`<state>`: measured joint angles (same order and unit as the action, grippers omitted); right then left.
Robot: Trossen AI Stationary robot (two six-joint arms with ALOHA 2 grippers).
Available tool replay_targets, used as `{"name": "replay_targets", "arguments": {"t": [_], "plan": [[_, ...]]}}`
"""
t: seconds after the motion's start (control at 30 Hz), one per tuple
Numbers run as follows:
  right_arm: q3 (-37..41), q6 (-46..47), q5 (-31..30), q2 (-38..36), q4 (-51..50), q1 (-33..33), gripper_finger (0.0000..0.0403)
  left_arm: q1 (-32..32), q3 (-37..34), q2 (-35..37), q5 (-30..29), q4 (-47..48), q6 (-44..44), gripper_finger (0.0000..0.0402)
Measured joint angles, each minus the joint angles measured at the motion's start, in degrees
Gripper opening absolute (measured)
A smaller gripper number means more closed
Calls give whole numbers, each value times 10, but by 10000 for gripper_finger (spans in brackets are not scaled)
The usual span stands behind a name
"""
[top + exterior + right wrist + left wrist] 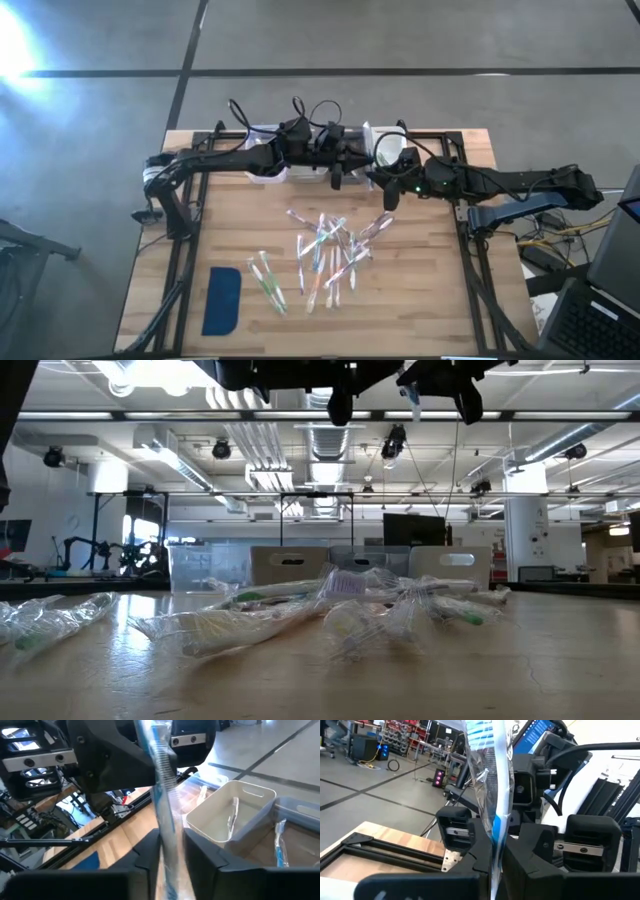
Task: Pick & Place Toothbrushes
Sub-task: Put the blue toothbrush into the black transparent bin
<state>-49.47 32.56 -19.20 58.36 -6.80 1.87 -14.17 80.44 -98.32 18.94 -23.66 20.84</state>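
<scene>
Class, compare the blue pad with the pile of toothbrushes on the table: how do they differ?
The blue pad is one flat, dark, rounded piece, while the pile of toothbrushes is many thin, pale sticks lying criss-cross. The blue pad lies near a corner on the left arm's side; the pile of toothbrushes sits mid-table. Both rest on the wooden table.

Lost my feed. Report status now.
Left gripper shut on a wrapped toothbrush; right gripper closing on the same one. Both above the bins. Toothbrush pile waits mid-table. Nothing blocking.
</scene>
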Motion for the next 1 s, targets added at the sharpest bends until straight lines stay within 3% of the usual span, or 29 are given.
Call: {"name": "replay_targets", "arguments": {"t": [0.13,0.47,0.73,1.0], "plan": [[0,-8,5,-6,-1,0,23,0,0,0,0,0,2,29],[0,-6,-2,-9,-2,0,21,0,-1,0,-10,2,-3,64],[0,-1,-7,-14,-1,1,20,-7,-1,3,-3,22,-19,160],[0,1,-7,-20,-3,5,20,-33,-1,39,-6,133,-102,248]]}}
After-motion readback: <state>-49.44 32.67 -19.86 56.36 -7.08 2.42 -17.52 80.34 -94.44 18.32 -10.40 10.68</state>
